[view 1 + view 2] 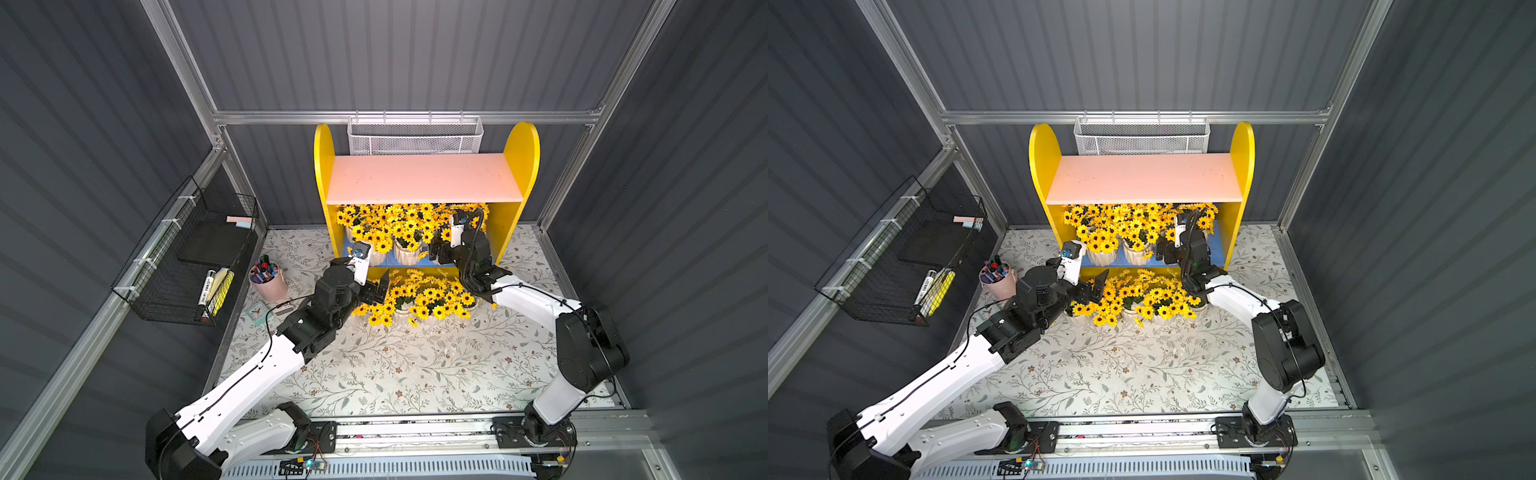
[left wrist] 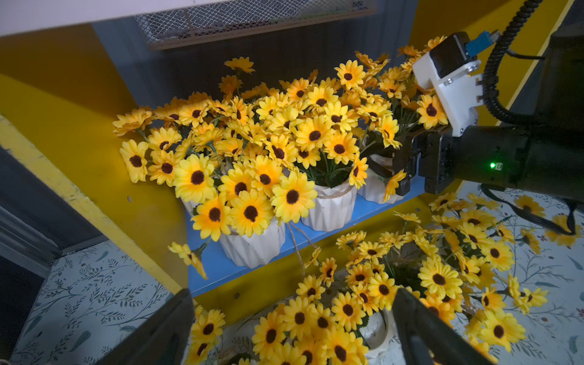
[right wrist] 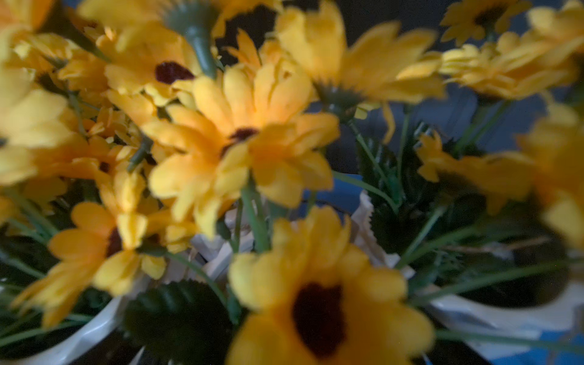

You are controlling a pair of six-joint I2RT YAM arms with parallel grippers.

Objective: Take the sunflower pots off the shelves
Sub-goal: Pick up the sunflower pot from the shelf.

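Right gripper [image 2: 392,175], jaws apart, sits among sunflower pots [image 2: 331,208] crowding the blue lower board [image 2: 227,268] of the shelves [image 1: 519,166]. Left gripper [image 1: 380,291] hangs spread over pots on the floral mat [image 1: 415,365]. These pots look light and rigid, so grip the ribbed body, not the floppy blooms.

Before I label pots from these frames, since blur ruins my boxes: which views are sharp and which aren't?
Right wrist view: sunflower pots too close, soft throughout, rims barely readable. Left wrist view: crisp on the pots along the blue lower board. Both top views: sharp, evenly lit; the pink upper board slightly washed out.
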